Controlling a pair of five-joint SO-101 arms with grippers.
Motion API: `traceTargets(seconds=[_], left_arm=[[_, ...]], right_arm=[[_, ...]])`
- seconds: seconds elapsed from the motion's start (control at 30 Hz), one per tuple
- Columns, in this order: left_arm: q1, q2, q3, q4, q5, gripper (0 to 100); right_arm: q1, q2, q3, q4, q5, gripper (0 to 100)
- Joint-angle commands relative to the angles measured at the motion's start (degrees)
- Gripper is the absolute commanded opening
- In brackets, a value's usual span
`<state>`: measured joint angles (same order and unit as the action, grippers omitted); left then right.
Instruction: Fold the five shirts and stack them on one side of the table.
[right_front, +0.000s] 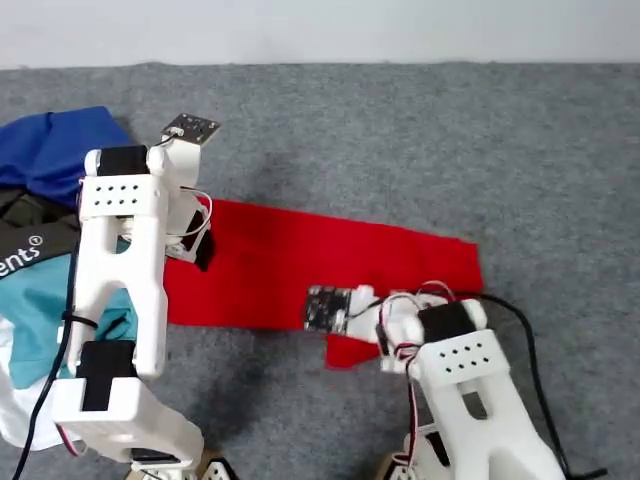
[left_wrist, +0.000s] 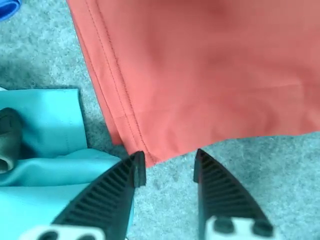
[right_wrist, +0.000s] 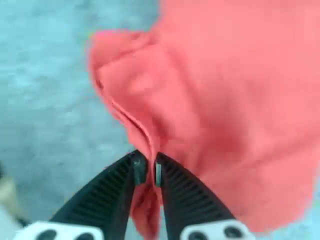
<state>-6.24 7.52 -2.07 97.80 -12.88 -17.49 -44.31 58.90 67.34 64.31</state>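
Note:
A red shirt (right_front: 330, 260) lies spread flat across the middle of the grey table. My left gripper (left_wrist: 167, 167) hangs open just above the shirt's hemmed corner (left_wrist: 145, 150), one finger on each side of it and nothing held; from above, the left gripper (right_front: 195, 245) sits at the shirt's left edge. My right gripper (right_wrist: 147, 170) is shut on a bunched fold of the red shirt (right_wrist: 225, 100), pinched between its fingertips. From above, the right gripper (right_front: 350, 335) is at the shirt's near edge, where a small flap is lifted.
A pile of other shirts lies at the table's left: blue (right_front: 50, 150), dark with white print (right_front: 30, 235), teal (right_front: 40, 310) and white (right_front: 15, 400). The teal shirt (left_wrist: 45, 165) lies right beside the left gripper. Bare grey table (right_front: 450, 140) stretches behind and to the right.

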Motion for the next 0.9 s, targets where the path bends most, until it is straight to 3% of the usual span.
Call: traceTargets(seconds=[0.0, 0.47, 0.87], left_arm=[[-0.2, -2.4, -0.1, -0.3, 0.5, 16], [-0.2, -2.4, -0.1, -0.3, 0.5, 16], [-0.2, -2.4, -0.1, -0.3, 0.5, 16]], right_arm=[[1.1, -0.2, -2.4, -5.7, 0.4, 1.0], [1.5, 0.3, -2.4, -21.6, -4.9, 1.0], [5.1, 12.3, -2.4, -34.8, -8.5, 1.1]])
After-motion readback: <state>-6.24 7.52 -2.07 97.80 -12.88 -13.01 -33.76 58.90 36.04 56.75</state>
